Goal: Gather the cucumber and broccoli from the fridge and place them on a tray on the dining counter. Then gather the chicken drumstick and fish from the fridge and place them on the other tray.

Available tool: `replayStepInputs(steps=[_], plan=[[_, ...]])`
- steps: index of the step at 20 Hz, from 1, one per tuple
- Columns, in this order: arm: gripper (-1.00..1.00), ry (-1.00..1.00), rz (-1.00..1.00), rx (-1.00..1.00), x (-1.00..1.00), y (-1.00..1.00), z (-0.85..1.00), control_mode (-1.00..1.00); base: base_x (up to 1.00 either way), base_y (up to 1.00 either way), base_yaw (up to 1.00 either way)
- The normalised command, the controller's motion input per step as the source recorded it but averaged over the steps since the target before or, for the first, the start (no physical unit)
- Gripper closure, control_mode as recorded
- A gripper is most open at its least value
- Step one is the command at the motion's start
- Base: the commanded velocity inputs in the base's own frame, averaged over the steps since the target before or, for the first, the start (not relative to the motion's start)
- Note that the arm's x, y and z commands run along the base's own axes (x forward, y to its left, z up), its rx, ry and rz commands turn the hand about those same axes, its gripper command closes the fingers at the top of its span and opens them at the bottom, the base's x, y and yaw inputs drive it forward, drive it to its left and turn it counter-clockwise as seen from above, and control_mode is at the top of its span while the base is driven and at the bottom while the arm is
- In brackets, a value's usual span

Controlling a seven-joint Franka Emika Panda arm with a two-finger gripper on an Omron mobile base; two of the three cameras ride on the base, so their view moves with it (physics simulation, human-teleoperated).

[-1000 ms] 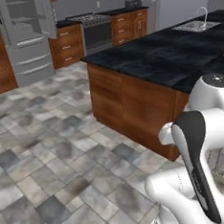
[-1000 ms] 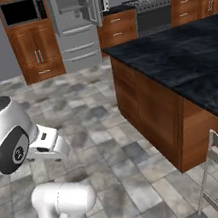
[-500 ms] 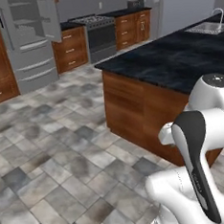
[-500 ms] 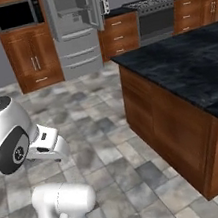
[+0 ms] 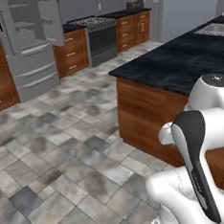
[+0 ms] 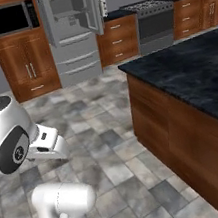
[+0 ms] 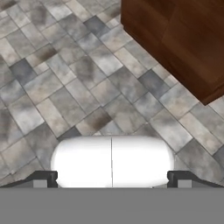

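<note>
While the white arm sits folded low over the base, its two-finger gripper [image 7: 112,177] hangs with the dark tips spread wide and nothing between them — released, carrying nothing. Below it runs a floor of mottled grey stone tiles [image 5: 64,151]. Just beside the robot stands the long black stone dining counter with faint grey marbling [image 6: 191,73] on its brown wooden base, and the stretch of top on show is bare; I can make out no tray on it. Beyond the counter's near corner, well apart across the tiles, the tall grey steel french-door fridge [image 6: 73,33] stands with its doors swung open — shelves visible, but too small to pick out cucumber, broccoli, drumstick or fish. Further along from the fridge, a steel range [image 5: 97,36] sits between brown wooden cabinets [image 5: 70,52]. By my reading, all four fetches remain to be done.
</note>
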Motion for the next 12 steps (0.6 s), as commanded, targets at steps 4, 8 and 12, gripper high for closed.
replayStepInputs(steps=[4,8,12], plan=[[-1.0,0.0,0.0,0.0,0.0,0.0,0.0,1.0,0.7,0.34,-0.08],[-1.0,0.0,0.0,0.0,0.0,0.0,0.0,1.0,0.9,0.26,-0.02],[-1.0,0.0,0.0,0.0,0.0,0.0,0.0,1.0,0.99,0.16,0.0]])
